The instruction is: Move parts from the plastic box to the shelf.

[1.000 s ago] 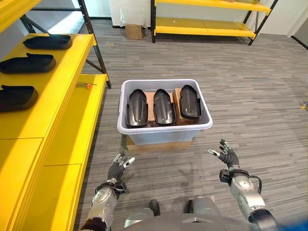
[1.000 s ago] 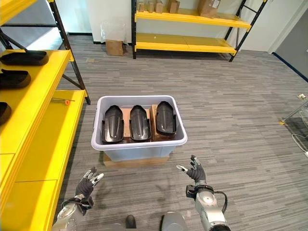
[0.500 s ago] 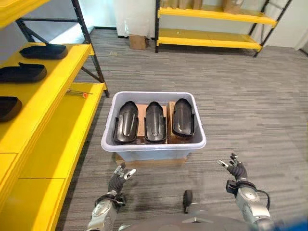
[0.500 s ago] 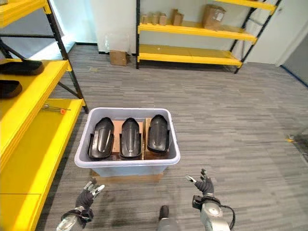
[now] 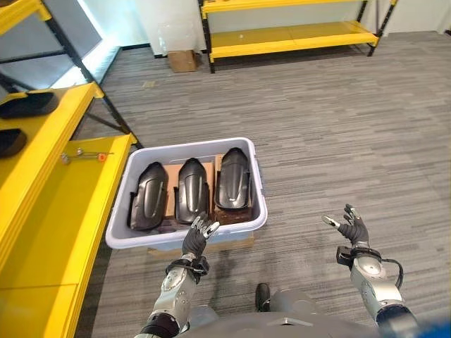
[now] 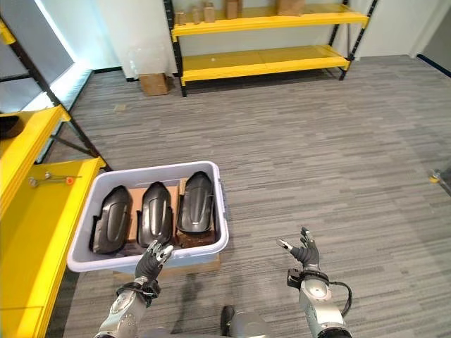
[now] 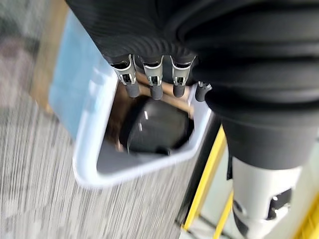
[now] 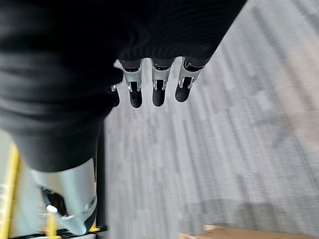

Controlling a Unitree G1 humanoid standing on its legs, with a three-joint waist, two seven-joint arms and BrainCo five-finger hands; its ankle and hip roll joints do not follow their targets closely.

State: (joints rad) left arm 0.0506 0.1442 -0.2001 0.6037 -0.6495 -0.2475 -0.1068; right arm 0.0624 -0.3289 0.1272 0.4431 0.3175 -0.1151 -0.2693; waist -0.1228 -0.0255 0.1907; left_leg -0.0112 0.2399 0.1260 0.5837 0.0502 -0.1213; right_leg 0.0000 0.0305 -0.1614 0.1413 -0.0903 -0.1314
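A: Nearest to us, what do we see of the hands?

B: Our left hand (image 5: 196, 237) is raised in front of the near wall of the plastic box (image 5: 257, 184), fingers (image 7: 132, 87) straight and spread, holding nothing. From the left wrist view we look past those fingers into the box, at one dark part. Our right hand (image 5: 352, 227) is up over the bare carpet floor (image 5: 338, 127), well to the right of the box, fingers relaxed and apart, also empty.

A: And the box itself?

B: It is a pale grey tub resting on a flat piece of cardboard (image 6: 201, 265) on the floor. Inside we count three black moulded parts side by side, lying lengthwise: the left part (image 5: 146, 205), the middle part (image 5: 190, 200) and the right part (image 5: 233, 188). Brown card lies under them.

A: Where is the shelf from there?

B: The yellow shelf (image 5: 53, 211) runs along the left side of the floor, its lower board just beside the box's left wall. Near the far edge of that lower board lies a small tool with an orange tip (image 5: 86, 155). On the upper board, towards the far end, we see two black parts (image 5: 28, 103) like those in the box.

A: Anything further off?

B: Across the floor stands another yellow rack (image 5: 292, 35) against the back wall, and a small cardboard carton (image 5: 182, 60) sits on the floor to its left.
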